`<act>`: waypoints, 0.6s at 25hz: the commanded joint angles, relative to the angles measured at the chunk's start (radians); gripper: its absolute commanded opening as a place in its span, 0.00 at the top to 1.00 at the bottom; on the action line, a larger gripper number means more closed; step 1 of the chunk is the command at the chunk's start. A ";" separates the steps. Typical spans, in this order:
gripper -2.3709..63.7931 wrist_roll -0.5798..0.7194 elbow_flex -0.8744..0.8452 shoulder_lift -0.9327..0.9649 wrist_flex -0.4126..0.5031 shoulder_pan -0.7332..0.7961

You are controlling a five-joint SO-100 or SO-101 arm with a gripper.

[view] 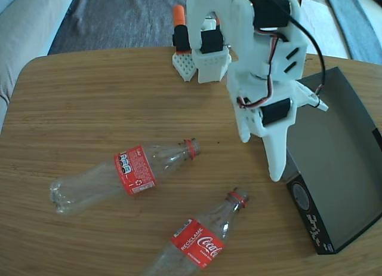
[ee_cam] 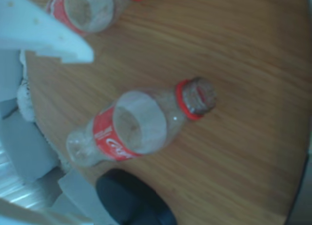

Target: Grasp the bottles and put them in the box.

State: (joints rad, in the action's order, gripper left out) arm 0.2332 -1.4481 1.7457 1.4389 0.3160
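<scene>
Two Coca-Cola bottles lie capless on the wooden tabletop: the upper bottle and the lower bottle, well apart. One cardboard box sits empty at the right. The gripper hangs above the tabletop, open and holding nothing. Round, smooth bottles may roll or squirt from the jaws if pinched off-centre.

**Bottles lie clear; box empty**

Both bottles lie apart on the table, with bare wood all round them. At 3 o'clock the box stands open, nothing inside. The arm's base blocks 12 o'clock.
</scene>
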 commanded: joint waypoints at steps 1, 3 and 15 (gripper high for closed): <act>0.35 0.028 0.146 -0.066 0.051 0.002; 0.35 0.040 0.206 -0.120 0.098 0.002; 0.33 0.215 0.446 -0.373 0.273 -0.020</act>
State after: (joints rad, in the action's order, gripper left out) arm 0.4188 -1.0661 1.3622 1.6460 0.3099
